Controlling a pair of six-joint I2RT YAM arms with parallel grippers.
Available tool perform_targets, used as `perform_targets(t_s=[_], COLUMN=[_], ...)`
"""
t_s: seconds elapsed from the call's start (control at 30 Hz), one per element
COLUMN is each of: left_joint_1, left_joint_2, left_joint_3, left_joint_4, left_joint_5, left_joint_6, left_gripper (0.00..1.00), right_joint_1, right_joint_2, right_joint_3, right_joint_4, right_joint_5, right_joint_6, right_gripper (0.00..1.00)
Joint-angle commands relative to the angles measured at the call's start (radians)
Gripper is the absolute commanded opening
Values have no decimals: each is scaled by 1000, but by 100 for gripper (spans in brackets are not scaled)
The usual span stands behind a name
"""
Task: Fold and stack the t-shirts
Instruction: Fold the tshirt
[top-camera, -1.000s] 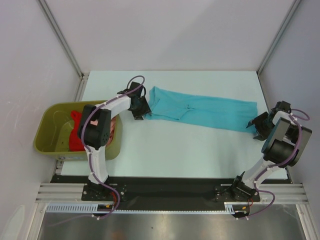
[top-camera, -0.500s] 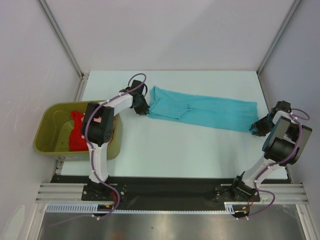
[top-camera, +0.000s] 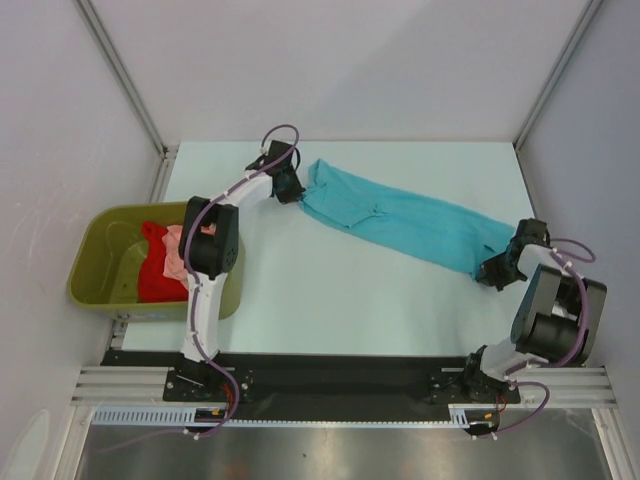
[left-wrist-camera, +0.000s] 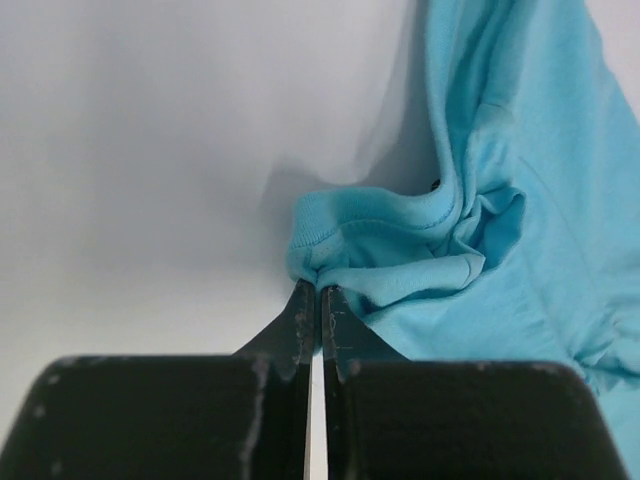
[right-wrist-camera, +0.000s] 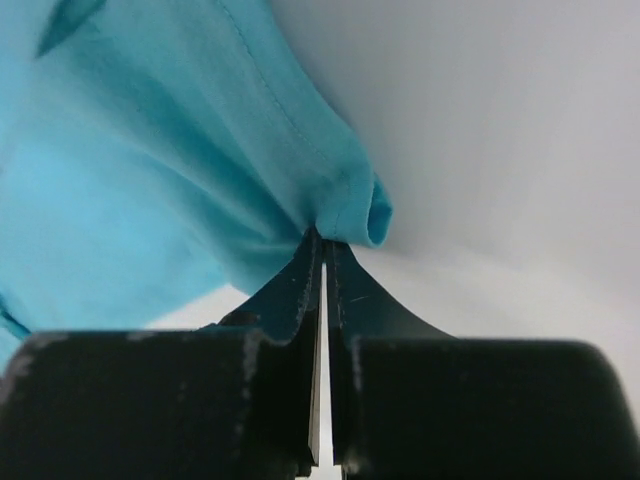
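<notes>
Right now the turquoise t-shirt (top-camera: 400, 222) lies stretched out as a long, narrow band across the far half of the table (top-camera: 330, 300). It runs on a slant from the far left down toward the right edge. Its surface is creased along its length, with a small dark pucker near the middle.

Its left end is gathered into soft folds where the left gripper (left-wrist-camera: 312, 292) has it. The jaws are pressed together with only a hairline gap, and a ribbed, stitched edge of the cloth is nipped at their tips. Its right end is caught the same way by the right gripper (right-wrist-camera: 322, 240). Those jaws are closed tight on a rolled, seamed corner, and the cloth fans away from the pinch to the left in the right wrist view.

Well apart from this, at the left side of the table, sits an olive-green tub (top-camera: 88, 285). Inside it a red t-shirt (top-camera: 155, 278) lies crumpled, with a pink t-shirt (top-camera: 177, 252) bunched on top of it toward the tub's right side. The left arm's upper link partly covers both.
</notes>
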Motion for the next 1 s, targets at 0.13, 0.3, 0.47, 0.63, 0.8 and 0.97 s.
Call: perform_targets(t_s=[0.13, 0.3, 0.47, 0.63, 0.8, 0.97], left_joint_1=[31, 56, 74, 82, 82, 80], left_joint_2=[156, 252, 324, 303, 217, 63], left_joint_3=[266, 404, 487, 530, 503, 339], left_joint_4=[93, 143, 162, 78, -27, -45], left_joint_5=[36, 111, 157, 108, 30, 35], left_joint_6=[66, 50, 42, 121, 189, 198], left_gripper=[0, 1, 1, 13, 39, 59], right_joint_1=[271, 620, 972, 1216, 1296, 1303], right_joint_2=[-269, -440, -478, -337, -200, -238], right_joint_3=[-179, -258, -281, -239, -144, -26], right_joint_4=[-273, -333, -313, -187, -147, -239], right_joint_5=[87, 102, 153, 113, 30, 61], right_joint_6=[254, 518, 830, 959, 909, 654], right_gripper=[0, 0, 0, 0, 24, 57])
